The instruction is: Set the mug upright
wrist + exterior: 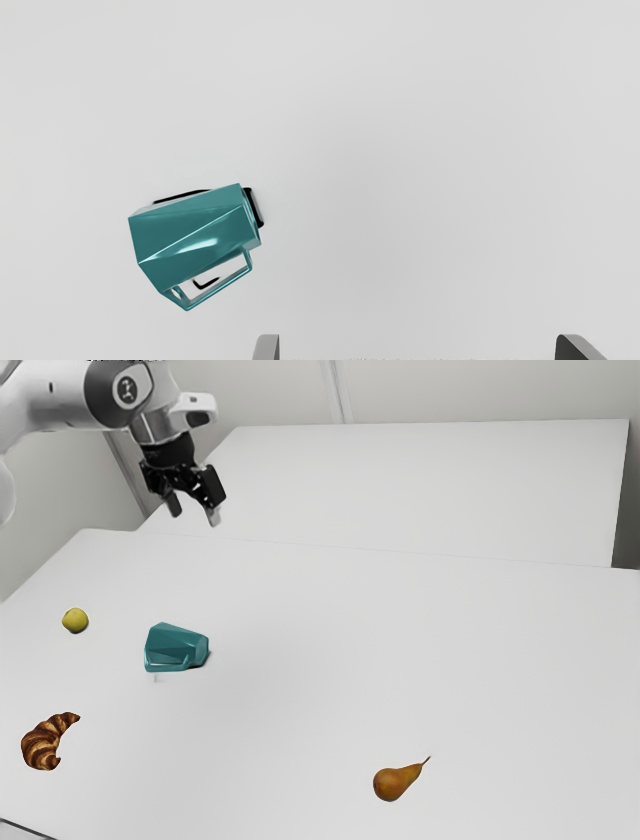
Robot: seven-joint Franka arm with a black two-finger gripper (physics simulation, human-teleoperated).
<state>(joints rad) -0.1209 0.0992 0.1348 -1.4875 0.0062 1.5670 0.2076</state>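
You have the mug point(177, 648) lying on its side on the bench point(300, 710), its wider end toward the exterior view's left and its narrower end toward the right. In the wrist view its handle point(220, 289) juts from the flank nearer your fingertips. Which end is the mouth you can't settle for certain, so check that before you turn it. Expect a stiff, fairly light body, probably ceramic or hard plastic; the glossy facets may be slippery, and if it is ceramic a knock on the rim could chip it. Your best hold is likely across the body, a finger on each long flank, squared to flat faces so it doesn't twist. The handle is thin and off to one side: pinching it alone would let the mug swing, and a finger coming down on it could roll the whole thing. Your end effector point(194, 515) hangs well above and apart from it, open wide, with nothing between the fingers. Near the mug sits a small yellow fruit point(75, 620); the croissant point(42, 743) and the pear point(399, 781) lie farther off.
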